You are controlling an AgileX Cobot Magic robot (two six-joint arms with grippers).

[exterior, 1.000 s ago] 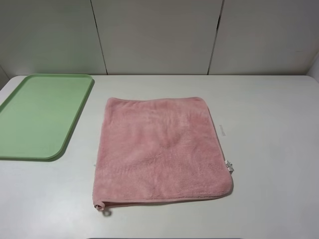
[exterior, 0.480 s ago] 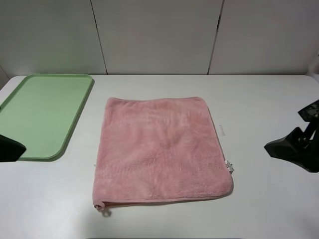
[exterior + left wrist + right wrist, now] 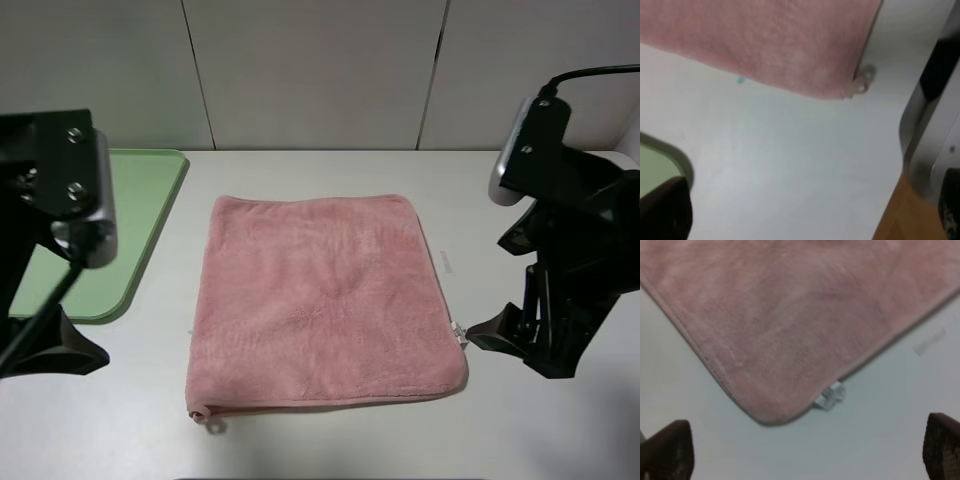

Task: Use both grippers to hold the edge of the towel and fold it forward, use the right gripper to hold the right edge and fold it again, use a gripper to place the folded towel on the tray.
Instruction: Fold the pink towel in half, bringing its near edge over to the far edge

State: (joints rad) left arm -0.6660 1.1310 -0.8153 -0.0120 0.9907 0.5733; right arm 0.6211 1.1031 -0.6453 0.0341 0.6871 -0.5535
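Pink towel (image 3: 325, 300) flat and fully open on the white table (image 3: 330, 445), just right of the pale green tray (image 3: 150, 205), apart from it. No fold made, no hem pinched: both folds and the placing left to do. Right gripper (image 3: 805, 450) spread wide and empty, near the towel's near right corner. Left gripper (image 3: 60, 352) by the tray's near corner, apparently spread too, empty. White tag (image 3: 830, 396) and corner loop (image 3: 863, 82) close up only in the wrist views. Tray, towel and both arms together only from the high camera.
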